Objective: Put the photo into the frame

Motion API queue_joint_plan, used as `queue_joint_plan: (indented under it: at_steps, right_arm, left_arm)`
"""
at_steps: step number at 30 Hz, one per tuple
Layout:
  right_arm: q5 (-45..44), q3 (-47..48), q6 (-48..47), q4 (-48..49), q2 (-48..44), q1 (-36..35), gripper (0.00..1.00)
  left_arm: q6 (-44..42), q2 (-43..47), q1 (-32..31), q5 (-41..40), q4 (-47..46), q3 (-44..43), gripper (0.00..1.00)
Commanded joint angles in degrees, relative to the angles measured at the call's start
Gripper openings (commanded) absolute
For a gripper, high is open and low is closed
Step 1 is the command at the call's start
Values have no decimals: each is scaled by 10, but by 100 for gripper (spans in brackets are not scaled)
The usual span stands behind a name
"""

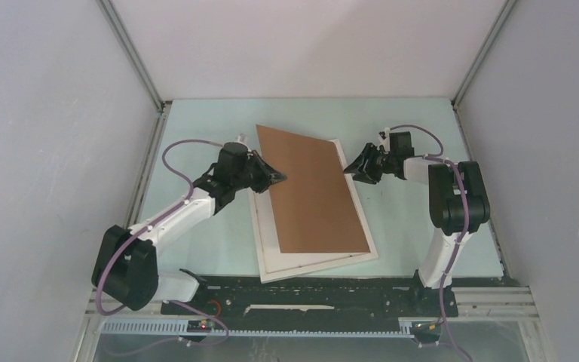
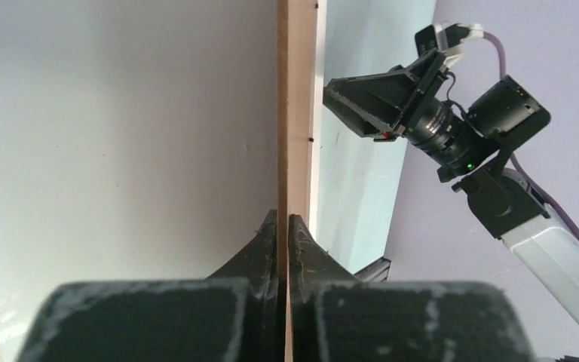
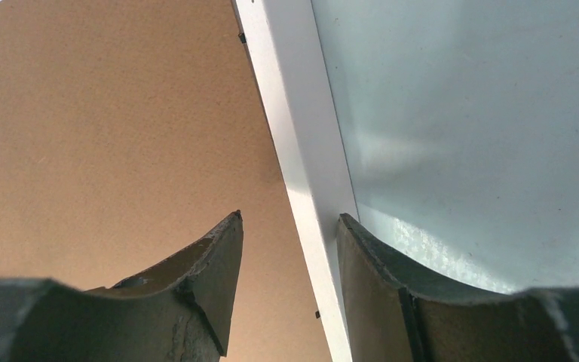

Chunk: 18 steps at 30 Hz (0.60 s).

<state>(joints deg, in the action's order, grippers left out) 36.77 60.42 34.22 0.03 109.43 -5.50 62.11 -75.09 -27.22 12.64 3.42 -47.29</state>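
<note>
As its wrist shows, left gripper [image 2: 283, 220] pinches board [image 2: 295, 105].

Top camera sat high behind me, looked down and forward over whole table [image 1: 407, 226], far off. Left wrist camera rode just behind my left fingers [image 2: 264, 249], very near, sighted edge-on along board [image 2: 295, 113], out toward my right gripper [image 2: 343, 109] beyond it. Right wrist camera looked out between my right fingers [image 3: 211, 279], close over board face and frame [image 3: 298, 151] rail, table beside. All three views shared board; top and left wrist views shared right gripper.
</note>
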Motion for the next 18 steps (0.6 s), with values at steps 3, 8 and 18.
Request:
queue_joint_plan:
  at_steps: [3, 8, 18]
  right_arm:
    - [17, -4, 9, -15, -19, -9, 57]
    - [0, -3, 4, -24, -19, -9, 58]
    - [-24, 1, -21, -67, -69, -9, 80]
  left_arm:
    - [-61, -26, 8, 29, 120, -79, 0]
    - [-74, -3, 49, 84, 145, -74, 0]
    - [-123, 83, 98, 121, 148, -89, 0]
